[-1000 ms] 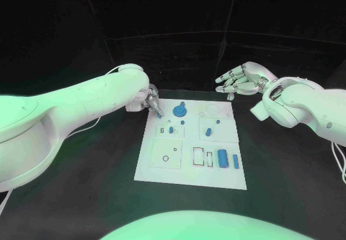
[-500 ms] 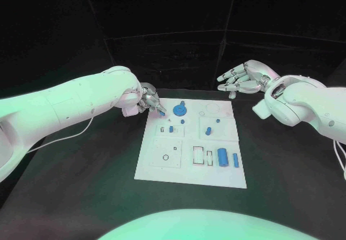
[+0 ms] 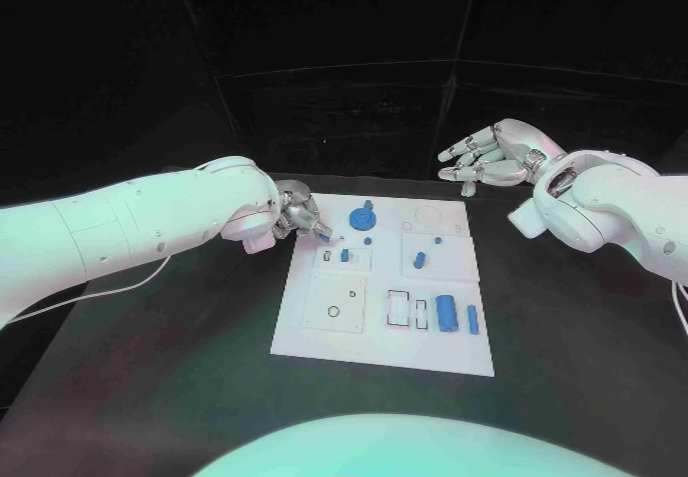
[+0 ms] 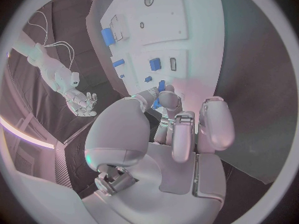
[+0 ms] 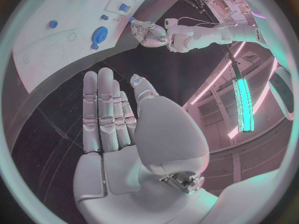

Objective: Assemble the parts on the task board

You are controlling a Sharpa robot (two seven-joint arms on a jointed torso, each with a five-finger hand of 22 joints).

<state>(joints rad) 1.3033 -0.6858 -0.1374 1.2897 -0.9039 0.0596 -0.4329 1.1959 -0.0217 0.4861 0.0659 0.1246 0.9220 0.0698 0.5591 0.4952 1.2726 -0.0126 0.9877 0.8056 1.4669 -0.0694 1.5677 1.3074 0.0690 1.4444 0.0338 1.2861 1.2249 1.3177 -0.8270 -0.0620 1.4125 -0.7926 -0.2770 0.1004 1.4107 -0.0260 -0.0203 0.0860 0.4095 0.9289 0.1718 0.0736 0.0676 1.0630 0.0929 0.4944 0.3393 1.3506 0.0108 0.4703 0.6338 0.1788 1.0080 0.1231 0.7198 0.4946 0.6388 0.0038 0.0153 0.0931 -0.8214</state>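
Left robot hand [image 3: 297, 213] pinches a small blue part [image 3: 323, 237] over the white board's [image 3: 333, 333] far-left corner; right robot hand [image 3: 487, 156] hovers spread, holding nothing. Most parts look unplaced.

White task board [image 3: 333, 333] flat mid-table w/ blue parts [image 3: 446, 313] on it.

Green-tinted light on my arms, darkness all round

From my head, a pale green wash falls on my two arms and the task board [image 3: 385, 328], which shines bright against the black table [image 3: 158, 368] and an unlit backdrop. My left hand [image 3: 298, 213] throws little shadow on the board. At my wrists the fisheye bends the board's edges, and a teal lamp strip [image 5: 241, 102] with pink streaks glares beside my right hand [image 5: 115, 117].
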